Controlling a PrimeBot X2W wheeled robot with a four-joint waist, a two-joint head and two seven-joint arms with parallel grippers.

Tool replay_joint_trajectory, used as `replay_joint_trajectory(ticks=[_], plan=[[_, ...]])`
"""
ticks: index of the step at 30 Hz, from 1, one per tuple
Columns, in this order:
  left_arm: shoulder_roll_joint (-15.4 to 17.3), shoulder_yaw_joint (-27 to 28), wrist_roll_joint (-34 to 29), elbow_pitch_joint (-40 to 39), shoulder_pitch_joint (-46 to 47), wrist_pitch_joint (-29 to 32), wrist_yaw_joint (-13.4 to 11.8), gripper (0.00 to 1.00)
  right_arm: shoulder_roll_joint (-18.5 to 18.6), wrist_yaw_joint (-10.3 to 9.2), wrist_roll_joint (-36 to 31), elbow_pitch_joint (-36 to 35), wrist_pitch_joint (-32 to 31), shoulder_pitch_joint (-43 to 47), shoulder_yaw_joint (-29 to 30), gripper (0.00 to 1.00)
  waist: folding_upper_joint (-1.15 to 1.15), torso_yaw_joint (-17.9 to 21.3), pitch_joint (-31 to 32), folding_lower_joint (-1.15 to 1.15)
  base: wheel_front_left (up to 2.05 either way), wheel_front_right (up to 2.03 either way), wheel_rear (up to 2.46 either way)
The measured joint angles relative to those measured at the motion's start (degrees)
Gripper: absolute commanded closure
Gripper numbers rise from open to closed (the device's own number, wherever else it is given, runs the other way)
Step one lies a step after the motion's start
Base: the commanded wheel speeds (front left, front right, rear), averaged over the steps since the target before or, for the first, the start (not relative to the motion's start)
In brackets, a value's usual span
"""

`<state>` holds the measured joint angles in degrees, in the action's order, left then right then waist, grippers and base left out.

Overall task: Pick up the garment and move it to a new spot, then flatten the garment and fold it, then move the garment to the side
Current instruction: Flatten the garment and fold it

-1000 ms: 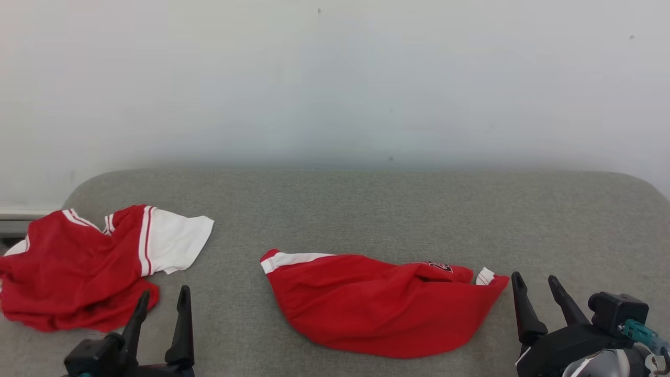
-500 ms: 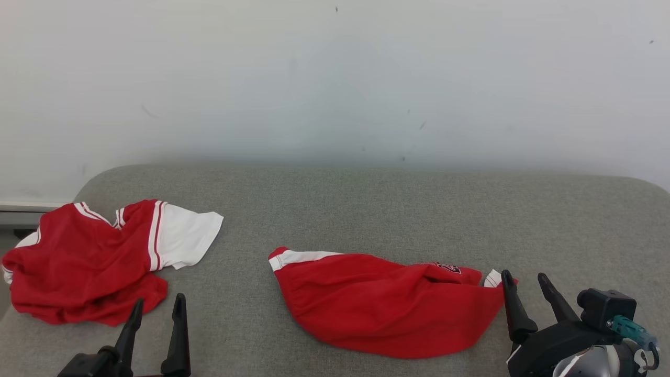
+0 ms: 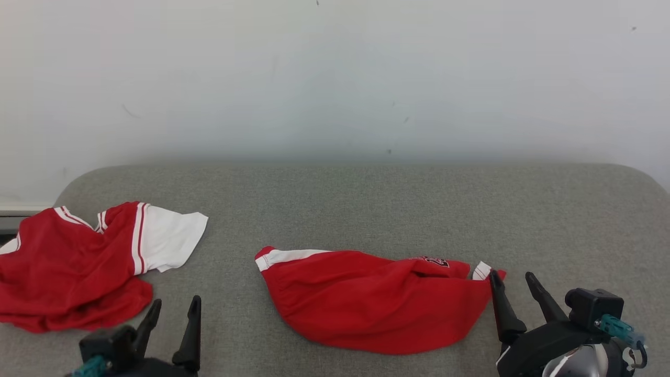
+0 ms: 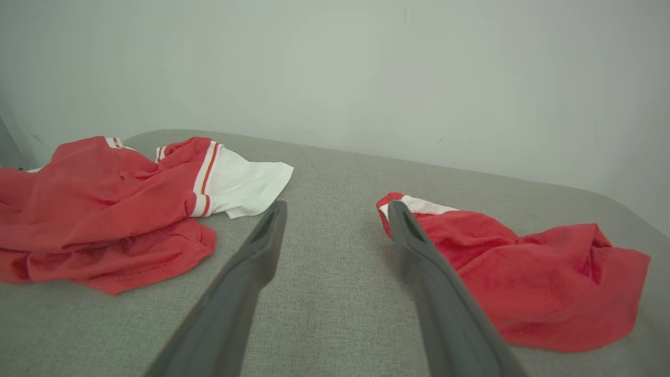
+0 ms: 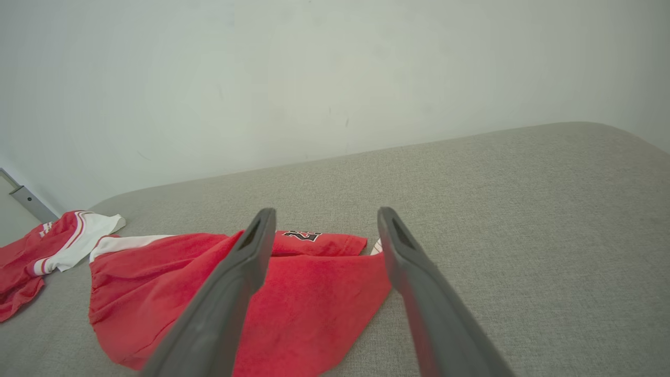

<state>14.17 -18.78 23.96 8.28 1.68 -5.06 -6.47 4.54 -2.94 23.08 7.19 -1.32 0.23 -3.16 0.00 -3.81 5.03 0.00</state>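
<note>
Red shorts (image 3: 366, 303) lay crumpled mid grey fabric surface (image 3: 366, 209), red-white shirt (image 3: 68, 262) far left. Both tools released, empty: left tool (image 3: 177, 302) beside shirt, right tool (image 3: 511, 275) at shorts' right tip. Right wrist view read the shorts' black print (image 5: 302, 235) clearer than head view.

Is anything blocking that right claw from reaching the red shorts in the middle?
Nothing visible does. The open right gripper is beside the right corner of the red shorts, over the grey cushion. The other red-and-white garment lies far left.

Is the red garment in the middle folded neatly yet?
No, rumpled: the red garment lies bunched on the grey cushion, edges uneven.
</note>
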Motion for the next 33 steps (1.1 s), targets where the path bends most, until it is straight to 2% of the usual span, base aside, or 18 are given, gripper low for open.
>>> replay_joint_trajectory(ticks=[7,12,19,29,30,33], plan=[[-2.2,3.6,8.4,9.3,9.7,13.2,-0.1,0.0,-0.2,0.19,-0.5,-0.6,-0.3,-0.9,-1.5,0.0,0.0,2.6,-1.4,0.0,0.0,0.0,0.0],[-3.8,4.9,13.9,14.4,12.5,21.2,-0.1,0.0,-0.3,0.36,-0.6,-1.0,-0.8,-1.0,-2.4,0.0,0.0,4.8,-2.3,0.0,0.0,0.0,0.0],[-3.2,6.5,16.3,19.2,18.6,31.0,-0.4,0.0,-0.2,0.35,-1.1,-1.7,-1.2,-2.1,-2.4,0.0,0.0,9.2,-4.0,0.01,0.0,0.0,0.0],[-3.1,6.5,16.3,24.2,24.6,37.9,-0.6,0.0,0.1,0.33,-1.1,-1.5,-1.2,-3.1,-1.1,0.0,0.01,14.0,-6.8,0.01,0.0,0.0,0.0],[-3.2,6.5,16.2,24.5,24.9,38.3,-0.6,0.05,0.2,0.33,-1.1,-1.5,-1.2,-3.2,-1.0,0.0,0.01,14.2,-7.0,0.01,0.0,0.0,0.0],[-3.2,6.4,15.7,25.8,25.8,38.9,-0.6,0.54,0.2,0.05,-1.1,-1.6,-1.1,-3.1,-0.6,0.0,0.01,14.3,-7.5,0.01,0.0,0.0,0.0]])
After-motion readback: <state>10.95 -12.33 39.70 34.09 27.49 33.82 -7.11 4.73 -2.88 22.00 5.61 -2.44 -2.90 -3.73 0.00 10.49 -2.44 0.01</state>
